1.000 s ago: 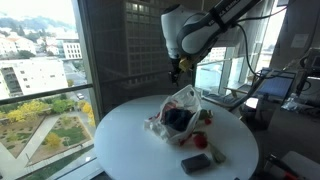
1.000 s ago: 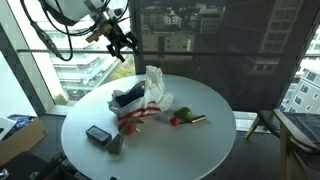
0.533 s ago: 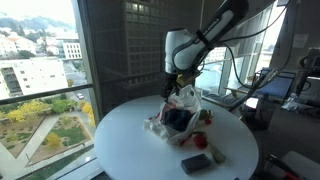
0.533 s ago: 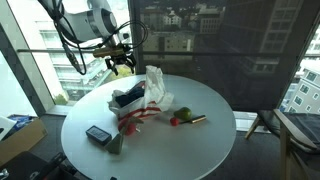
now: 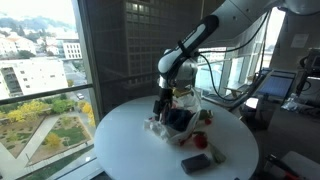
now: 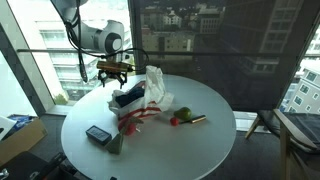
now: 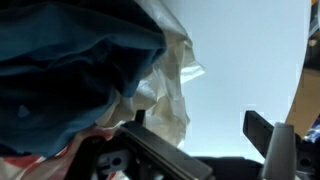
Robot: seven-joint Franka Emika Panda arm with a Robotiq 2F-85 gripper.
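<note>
A crumpled white plastic bag lies on the round white table, with a dark blue bundle in it. My gripper hangs beside the bag's edge, some way above the tabletop. It is open; in the wrist view bare table and the bag's edge show between the fingers. The bag and blue bundle fill the left of that view, next to the left finger.
A black rectangular box lies near the table's edge. Red pieces, a green item and a small brown object lie beside the bag. Windows stand close behind the table.
The arm has come down from well above the table to the side of the bag. The gripper has stayed open.
</note>
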